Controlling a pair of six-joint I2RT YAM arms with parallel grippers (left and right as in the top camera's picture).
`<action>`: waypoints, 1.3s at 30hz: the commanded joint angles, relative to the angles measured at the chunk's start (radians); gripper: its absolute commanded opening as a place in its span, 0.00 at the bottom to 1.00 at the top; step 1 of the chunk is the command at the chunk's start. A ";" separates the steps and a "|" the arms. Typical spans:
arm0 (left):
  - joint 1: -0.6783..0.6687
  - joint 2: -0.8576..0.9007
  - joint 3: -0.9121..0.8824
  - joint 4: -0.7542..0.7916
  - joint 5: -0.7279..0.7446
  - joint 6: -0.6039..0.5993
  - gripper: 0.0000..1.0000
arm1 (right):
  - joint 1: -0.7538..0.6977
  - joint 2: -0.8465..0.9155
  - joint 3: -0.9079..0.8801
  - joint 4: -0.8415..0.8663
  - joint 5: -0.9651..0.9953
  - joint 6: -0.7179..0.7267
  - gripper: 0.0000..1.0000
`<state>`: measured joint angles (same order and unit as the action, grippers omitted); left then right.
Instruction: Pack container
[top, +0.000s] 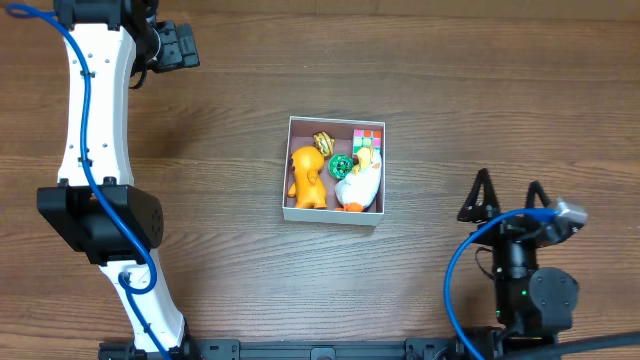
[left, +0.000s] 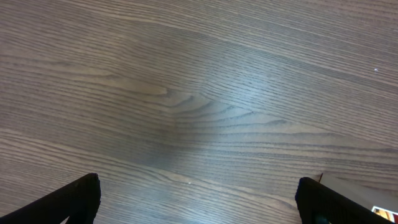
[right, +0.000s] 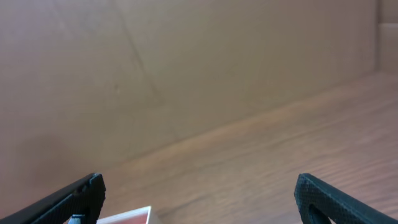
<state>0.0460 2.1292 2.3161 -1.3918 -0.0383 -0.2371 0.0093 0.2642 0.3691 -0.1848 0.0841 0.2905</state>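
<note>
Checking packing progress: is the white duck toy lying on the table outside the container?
No, the white duck toy lies inside the container, right beside the orange toy animal.

I'm seeing bare table (top: 450, 90) running all round the container (top: 320, 214), giving open passage from every side. Inside, toys are crowding nearly the whole floor: orange figure (top: 307, 178), white duck (top: 358, 185), blocks (top: 368, 138). The left arm (top: 95, 120) is stretching along the table's left side.
</note>
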 joint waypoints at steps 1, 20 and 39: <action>-0.001 -0.007 0.023 0.001 0.003 -0.014 1.00 | 0.024 -0.074 -0.108 0.060 -0.012 -0.006 1.00; -0.001 -0.007 0.023 0.001 0.003 -0.014 1.00 | 0.023 -0.185 -0.237 0.055 -0.019 -0.019 1.00; -0.001 -0.007 0.023 0.001 0.003 -0.014 1.00 | 0.023 -0.261 -0.347 0.076 -0.045 -0.060 1.00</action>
<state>0.0460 2.1296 2.3161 -1.3918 -0.0383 -0.2371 0.0288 0.0147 0.0433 -0.1265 0.0483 0.2634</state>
